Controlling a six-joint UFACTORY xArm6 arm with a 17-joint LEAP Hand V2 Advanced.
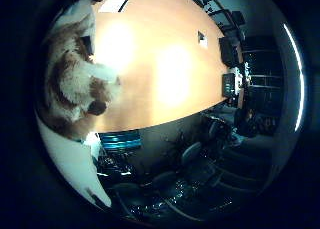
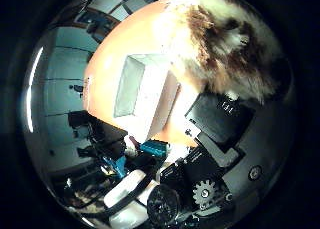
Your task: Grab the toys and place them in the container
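Observation:
A brown and white plush toy [image 1: 78,74] lies close against my palm in the right little finger side palm view. In the right thumb side palm view its fur [image 2: 225,39] fills the space beside my hand's black and geared parts [image 2: 210,139]. My hand is shut on the plush toy and holds it well above the orange wooden table [image 1: 170,69]. A white finger [image 1: 75,164] reaches past the toy. A white open container [image 2: 145,89] stands on the table below, away from the toy. I see nothing inside it.
Dark office chairs [image 1: 190,179] stand along the table's edge. A small white item [image 1: 203,39] lies on the table far from the toy. Desks and monitors [image 1: 235,84] stand beyond the table's end.

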